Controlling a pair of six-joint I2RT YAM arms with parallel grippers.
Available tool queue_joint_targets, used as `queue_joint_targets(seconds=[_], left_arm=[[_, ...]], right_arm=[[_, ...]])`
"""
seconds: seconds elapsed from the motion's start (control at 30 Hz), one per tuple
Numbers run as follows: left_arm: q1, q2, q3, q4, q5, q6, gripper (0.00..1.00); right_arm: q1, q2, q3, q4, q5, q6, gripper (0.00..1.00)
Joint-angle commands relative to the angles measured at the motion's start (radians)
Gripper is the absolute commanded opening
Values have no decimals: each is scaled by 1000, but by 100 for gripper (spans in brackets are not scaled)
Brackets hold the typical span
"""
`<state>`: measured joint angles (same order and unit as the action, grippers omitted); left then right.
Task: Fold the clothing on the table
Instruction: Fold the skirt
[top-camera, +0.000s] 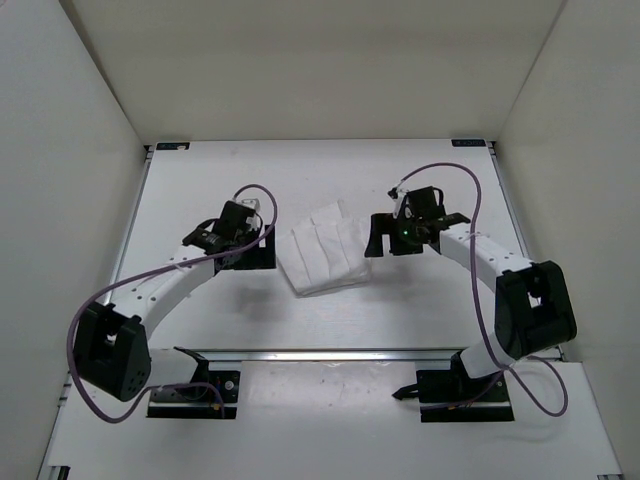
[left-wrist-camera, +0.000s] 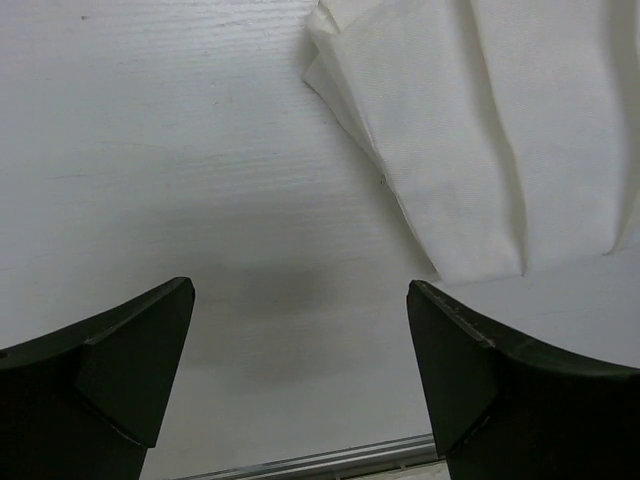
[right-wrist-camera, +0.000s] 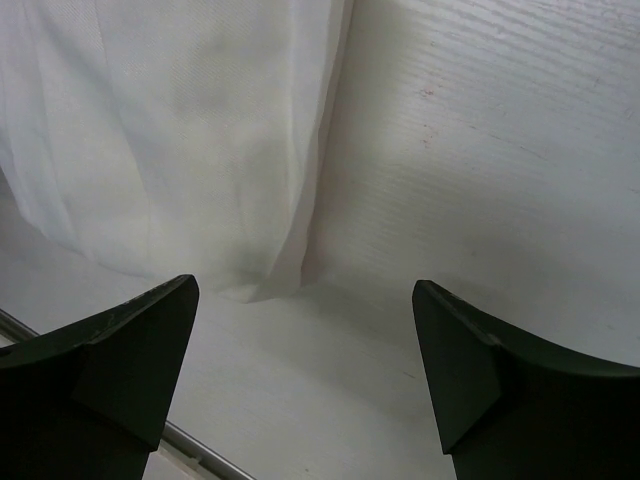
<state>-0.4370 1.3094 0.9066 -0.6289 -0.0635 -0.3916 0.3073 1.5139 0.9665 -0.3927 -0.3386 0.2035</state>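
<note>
You had the clothing (top-camera: 325, 250) lying as a compact, layered bundle at the middle of the table (top-camera: 300, 170), between the two arms. Your left gripper (left-wrist-camera: 300, 288) hung wide open and empty just left of it. Your right gripper (right-wrist-camera: 306, 285) hung open and empty just right, probably so each arm could reach its own edge.

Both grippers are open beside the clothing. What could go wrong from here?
The clothing shows loose layers at the edge near the left gripper; a pinch there may catch one layer and spoil the fold. The right gripper hangs close beside the other edge and could drag it across the table.
</note>
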Motion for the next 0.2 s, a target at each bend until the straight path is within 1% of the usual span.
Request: queue_joint_targets(seconds=[0.0, 0.1, 0.13, 0.17], left_arm=[[-8, -70, -17, -14, -48, 13, 99], [-9, -105, -57, -12, -62, 0, 97], [-8, -108, -58, -15, -65, -6, 99], [-11, -114, -64, -26, -74, -4, 99]], right_arm=[[6, -50, 0, 49, 9, 8, 86], [10, -58, 3, 37, 26, 4, 86], [10, -54, 14, 32, 24, 4, 85], [16, -60, 15, 32, 32, 5, 85]])
